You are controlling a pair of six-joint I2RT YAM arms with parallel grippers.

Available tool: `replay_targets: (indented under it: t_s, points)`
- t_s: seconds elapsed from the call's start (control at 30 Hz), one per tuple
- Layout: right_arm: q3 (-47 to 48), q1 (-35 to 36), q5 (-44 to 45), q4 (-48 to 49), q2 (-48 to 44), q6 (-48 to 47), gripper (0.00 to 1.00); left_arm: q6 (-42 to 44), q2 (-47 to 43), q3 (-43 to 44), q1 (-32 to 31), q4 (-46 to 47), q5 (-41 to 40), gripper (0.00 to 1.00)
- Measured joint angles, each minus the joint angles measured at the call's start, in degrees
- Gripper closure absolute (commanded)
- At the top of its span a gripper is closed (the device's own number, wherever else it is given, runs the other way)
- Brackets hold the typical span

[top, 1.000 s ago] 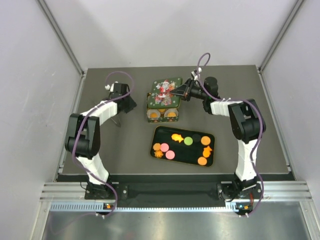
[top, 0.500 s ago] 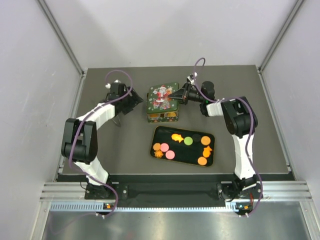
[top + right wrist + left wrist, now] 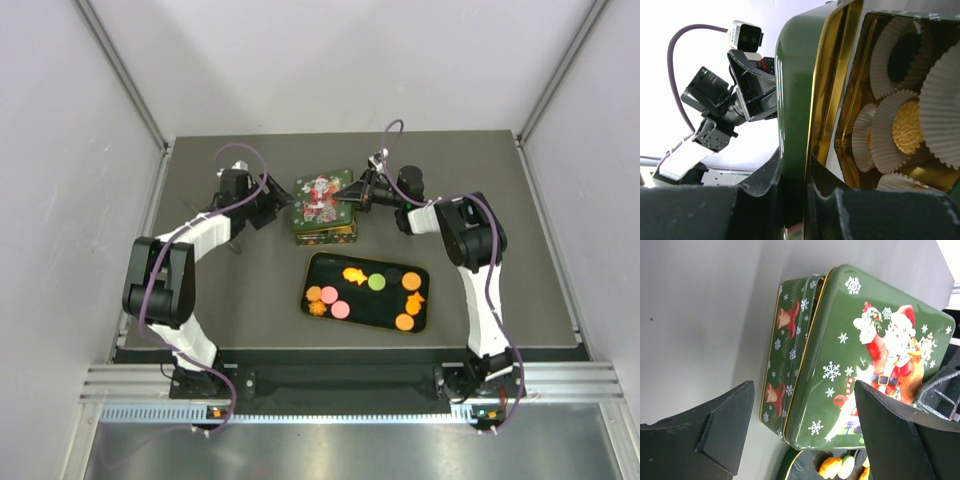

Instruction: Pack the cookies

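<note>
Tabletop [image 3: 250, 290] holds tin [image 3: 325, 236]; right tool [image 3: 352, 194] seemingly pinches its lid edge [image 3: 790, 125], left tool [image 3: 272, 205] gapes alongside.

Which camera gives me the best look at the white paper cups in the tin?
Right wrist: the white paper cups sit close up inside the tin, seen under its raised cover. In the top external and left wrist views the lid hides them.

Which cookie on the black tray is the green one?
The round cookie in the tray's far row, right of the orange fish-shaped piece. All the others are orange, pink or nearly black.
</note>
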Motion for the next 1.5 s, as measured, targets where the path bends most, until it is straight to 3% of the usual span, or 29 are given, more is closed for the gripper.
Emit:
replay_targets:
  t_s: [0.4,0.67,1.1,1.5]
  points:
    - [0.0,-0.02,-0.17,-0.15,0.66,-0.17,0.95,-0.57,2.19,-1.18,-0.83,3.28,2.21,0.18]
    - [-0.15,-0.2,-0.74,-0.07,1.14,-0.31,0.87,-0.72,4.79,-0.74,-1.84,3.48,2.54,0.19]
    - [-5.49,-2.86,-0.81,2.97,1.14,1.79,0.69,0.63,7.69,3.21,-3.54,0.39,2.08,0.2]
    - [-11.39,-8.04,0.15,7.43,1.05,4.87,0.63,3.65,9.99,9.2,-4.11,-6.6,0.55,0.2]
